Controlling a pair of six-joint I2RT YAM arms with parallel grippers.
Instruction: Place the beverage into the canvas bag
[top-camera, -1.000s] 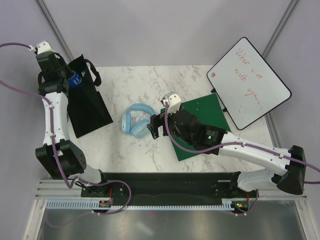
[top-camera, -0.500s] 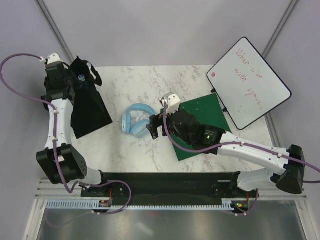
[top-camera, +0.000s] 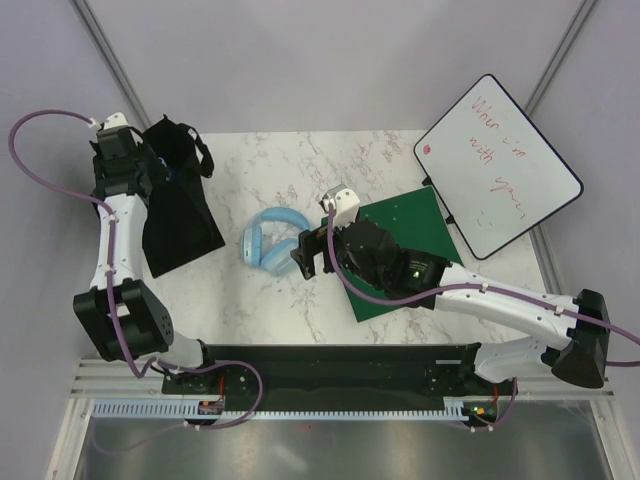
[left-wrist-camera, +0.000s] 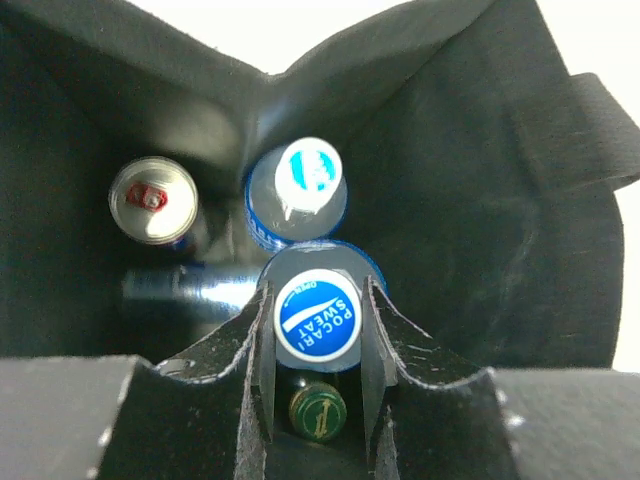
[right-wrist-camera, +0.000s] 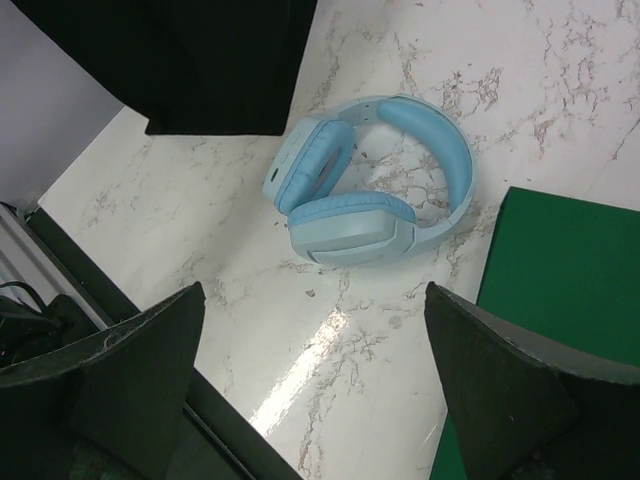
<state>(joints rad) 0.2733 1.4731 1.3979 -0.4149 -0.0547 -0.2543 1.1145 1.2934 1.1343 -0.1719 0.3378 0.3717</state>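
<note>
In the left wrist view the beverage (left-wrist-camera: 315, 314), a bottle with a blue and white Pocari Sweat cap, stands upright between my left gripper's fingers, and the left gripper (left-wrist-camera: 317, 292) is shut on it. Both are down inside the open black canvas bag (left-wrist-camera: 480, 200). From above, the bag (top-camera: 180, 215) sits at the table's left with my left gripper (top-camera: 148, 172) at its mouth, and the bottle is almost hidden there. My right gripper (right-wrist-camera: 315, 330) hangs open and empty over the marble, near the table's middle (top-camera: 303, 262).
The bag also holds another blue-capped bottle (left-wrist-camera: 307, 180), a silver-topped can (left-wrist-camera: 152, 200) and a green-capped bottle (left-wrist-camera: 317, 412). Light blue headphones (top-camera: 272, 243) lie mid-table. A green board (top-camera: 405, 250) and a whiteboard (top-camera: 497, 165) sit to the right.
My left gripper has carried the bottle from above the bag's rim into its mouth, and the bag's top has shifted slightly. The right arm has not moved.
</note>
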